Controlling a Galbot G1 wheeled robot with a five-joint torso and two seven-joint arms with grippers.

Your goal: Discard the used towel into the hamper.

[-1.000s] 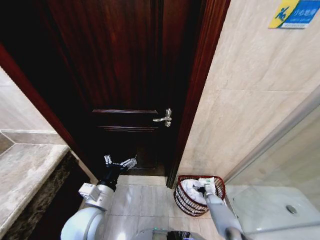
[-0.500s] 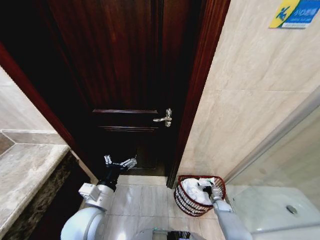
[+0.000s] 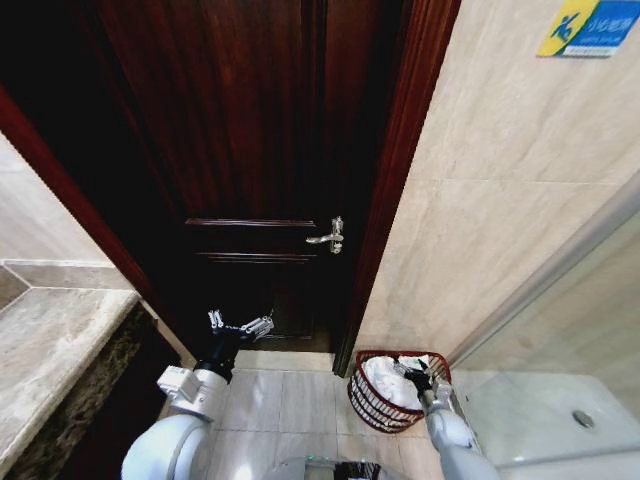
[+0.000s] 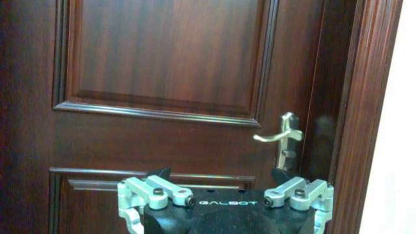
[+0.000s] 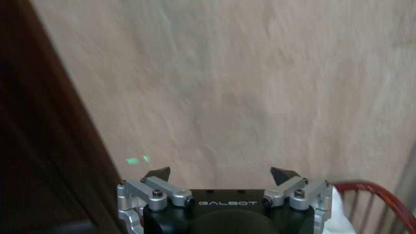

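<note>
Head view had the crumpled white towel (image 3: pixel 385 381) sitting inside the round red-brown wire hamper (image 3: pixel 372 402) by the tiled wall. Right gripper (image 3: pixel 417 376) hung over it, spread wide, empty. Left gripper (image 3: pixel 238 323) idled open near the dark wooden door (image 3: pixel 250 150). Risk I'd guess: fingertips snagging towel, dragging it out.

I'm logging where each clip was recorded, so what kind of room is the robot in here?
Most likely a bathroom, perhaps in a hotel. Tiled walls and floor, a stone counter, a glass shower partition, and a wire hamper holding a white towel beside the wooden door point that way.
</note>
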